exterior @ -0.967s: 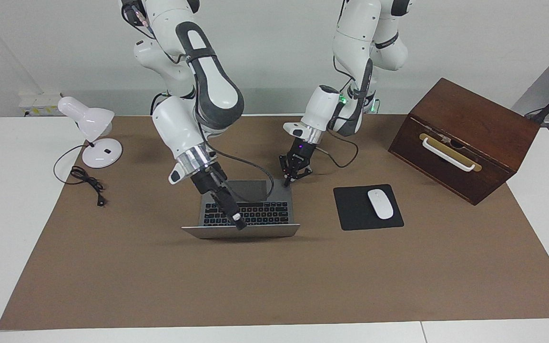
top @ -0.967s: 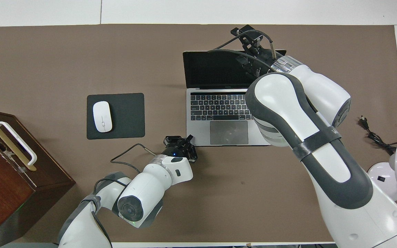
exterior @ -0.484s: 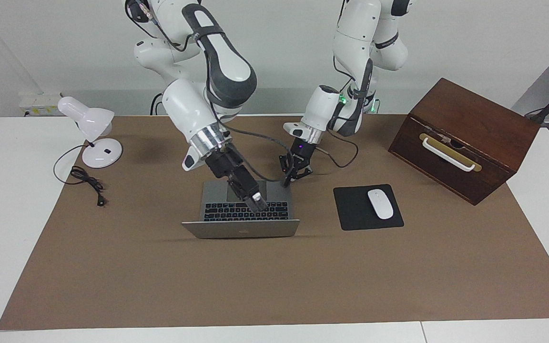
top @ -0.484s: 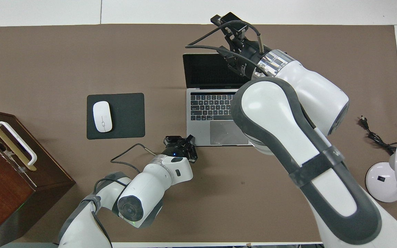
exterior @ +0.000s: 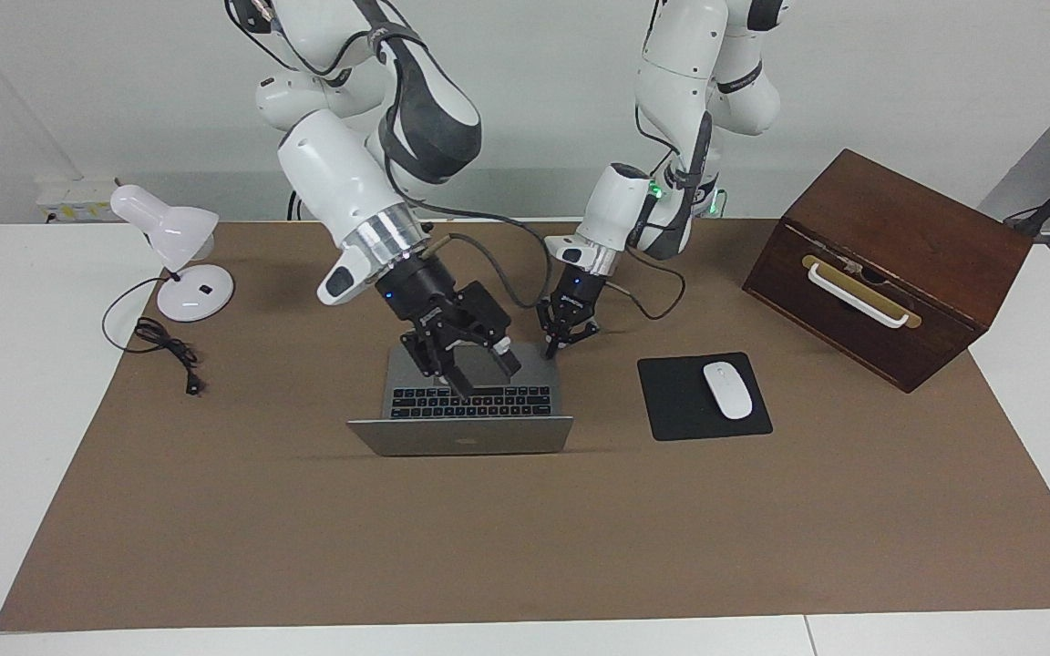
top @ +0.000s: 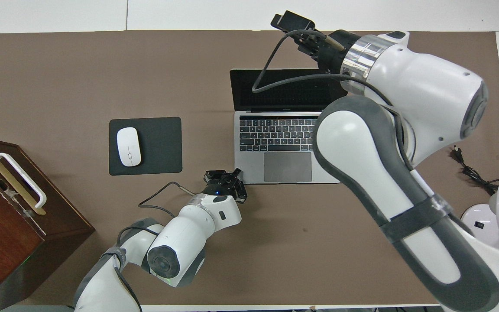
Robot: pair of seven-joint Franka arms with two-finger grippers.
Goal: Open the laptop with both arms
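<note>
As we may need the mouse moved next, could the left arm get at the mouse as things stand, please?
Probably yes: the left end effector sits shut at the laptop's corner, and nothing stands between it and the mouse.

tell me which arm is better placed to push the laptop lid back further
Right, probably: the right arm hangs over the open laptop. The left arm is low at the base corner near the robots, jaws shut, better suited to steadying it.

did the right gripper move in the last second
Yes. In the facing view the right gripper has risen and now hangs high above the top edge of the laptop lid, while the laptop base sits unmoved.
</note>
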